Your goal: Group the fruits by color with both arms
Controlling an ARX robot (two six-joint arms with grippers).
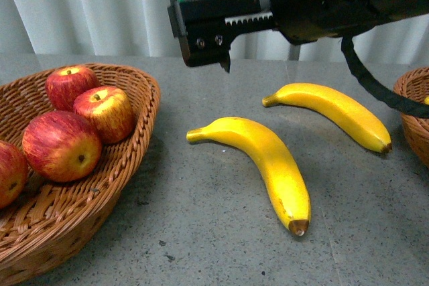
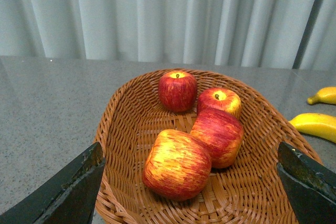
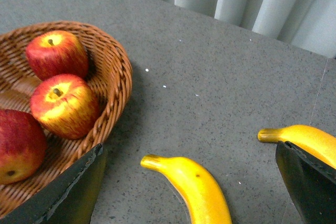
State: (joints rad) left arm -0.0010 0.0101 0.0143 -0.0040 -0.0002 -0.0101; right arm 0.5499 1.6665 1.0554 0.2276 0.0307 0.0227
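Several red apples streaked with yellow lie in the left wicker basket, among them one at the back and one in front. Two yellow bananas rest on the grey table, a near one and a far one. My right gripper hangs open above the table in front of the bananas; in its wrist view the near banana lies between the open fingers. My left gripper is open over the basket, above the nearest apple. It is out of the front view.
A second wicker basket sits at the right edge of the table, with a sliver of something yellow inside. A pale curtain hangs behind the table. The right arm's black cable droops over the far banana.
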